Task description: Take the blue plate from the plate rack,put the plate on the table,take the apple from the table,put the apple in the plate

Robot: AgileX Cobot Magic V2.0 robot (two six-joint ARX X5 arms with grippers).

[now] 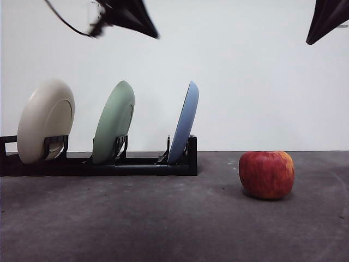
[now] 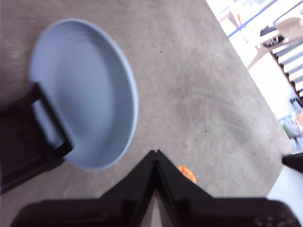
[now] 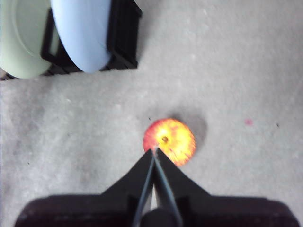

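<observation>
The blue plate [image 1: 184,124] stands upright in the right-hand slot of the black plate rack [image 1: 136,164] on the table [image 1: 163,218]. It also shows in the left wrist view [image 2: 85,90] and the right wrist view [image 3: 83,33]. The red apple [image 1: 266,174] sits on the table to the right of the rack, also in the right wrist view [image 3: 169,140]. My left gripper [image 2: 155,153] is shut and empty, high above the blue plate. My right gripper [image 3: 154,151] is shut and empty, high above the apple.
A cream plate [image 1: 46,120] and a pale green plate [image 1: 113,121] stand in the rack's left and middle slots. A white wall runs behind the table. The arms show as dark tips at the top left [image 1: 128,16] and top right [image 1: 327,19].
</observation>
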